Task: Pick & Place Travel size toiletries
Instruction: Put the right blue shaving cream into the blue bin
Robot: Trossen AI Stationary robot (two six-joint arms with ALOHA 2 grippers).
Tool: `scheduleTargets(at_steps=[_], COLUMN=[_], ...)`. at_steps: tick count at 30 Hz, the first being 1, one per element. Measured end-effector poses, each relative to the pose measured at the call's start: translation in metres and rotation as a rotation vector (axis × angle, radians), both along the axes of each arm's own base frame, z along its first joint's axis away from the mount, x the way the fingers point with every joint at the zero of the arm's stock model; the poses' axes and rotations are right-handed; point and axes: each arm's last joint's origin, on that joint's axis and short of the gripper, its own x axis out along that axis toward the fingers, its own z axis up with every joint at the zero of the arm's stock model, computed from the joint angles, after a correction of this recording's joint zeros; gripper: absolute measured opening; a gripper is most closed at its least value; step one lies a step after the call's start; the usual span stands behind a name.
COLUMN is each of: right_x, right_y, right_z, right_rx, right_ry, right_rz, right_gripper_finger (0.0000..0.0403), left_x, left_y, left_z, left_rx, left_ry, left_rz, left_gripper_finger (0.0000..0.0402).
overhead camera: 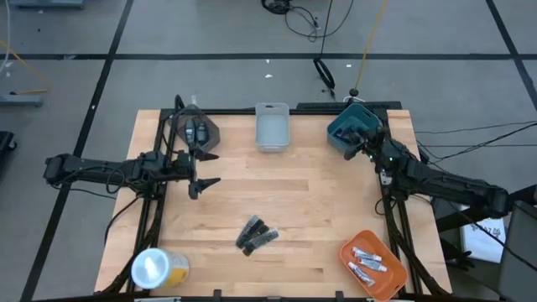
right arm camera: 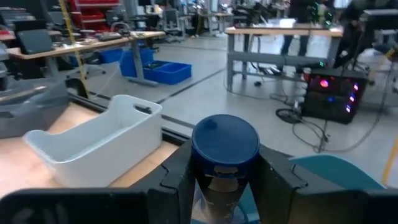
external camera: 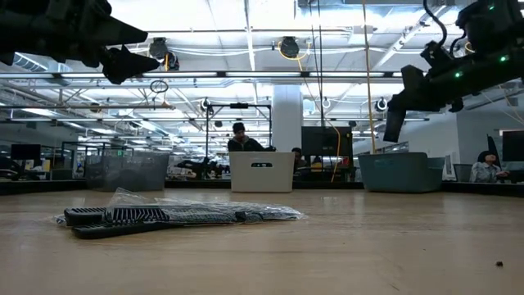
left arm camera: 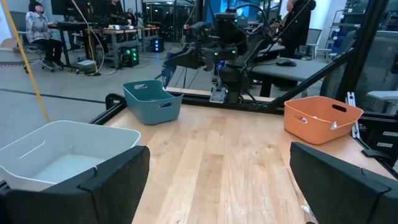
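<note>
Right tool (right arm camera: 225, 171) over teal bin (overhead camera: 351, 132) at far right, clamped on dark blue-capped toiletry (right arm camera: 224, 149). Left tool (overhead camera: 204, 170) fingers wide apart, empty, above bench (overhead camera: 310, 218) left side. Black sticks (overhead camera: 256, 235) bagged mid-bench, near edge.

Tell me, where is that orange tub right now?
The orange tub sits at the table's front right corner in the view from above, holding silvery tubes, right of the black sticks lying mid-table.
</note>
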Motion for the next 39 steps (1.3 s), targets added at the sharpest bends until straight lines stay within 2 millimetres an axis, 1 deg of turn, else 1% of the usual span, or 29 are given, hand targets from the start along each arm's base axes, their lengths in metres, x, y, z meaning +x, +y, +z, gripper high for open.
scheduleTargets(at_steps=[7,12,16,22,26,32,34,39], right_x=[-0.009,-0.016,-0.018,-0.020,-0.020,-0.018,-0.018,-0.018], right_y=[-0.024,-0.040,-0.052,-0.069,-0.077,-0.081,-0.082,-0.082], right_z=[-0.006,-0.008,-0.006,-0.002,-0.006,-0.012,-0.013,-0.012], right_rx=[0.063,0.137,0.194,0.261,0.308,0.332,0.332,0.330], right_ry=[0.009,-0.034,-0.006,0.051,0.101,0.132,0.135,0.130], right_rz=[-0.047,-0.026,-0.034,-0.073,-0.093,-0.091,-0.100,-0.100], right_gripper_finger=[0.0112,0.0112,0.0112,0.0112,0.0112,0.0112,0.0124,0.0173], left_x=[0.000,0.000,0.000,0.000,0.000,0.000,0.000,0.000], left_y=[0.000,0.000,0.000,0.000,0.000,0.000,0.000,0.000], left_z=[0.000,0.000,0.000,0.000,-0.001,-0.002,-0.002,-0.002], left_rx=[-0.001,-0.002,-0.002,-0.002,-0.004,-0.007,-0.007,-0.007], left_ry=[0.001,0.002,0.002,0.002,0.011,0.025,0.025,0.025], left_rz=[0.000,0.000,0.000,0.000,0.000,0.000,0.000,0.000], left_gripper_finger=[0.0370,0.0375,0.0378,0.0370,0.0369,0.0378,0.0378,0.0371])
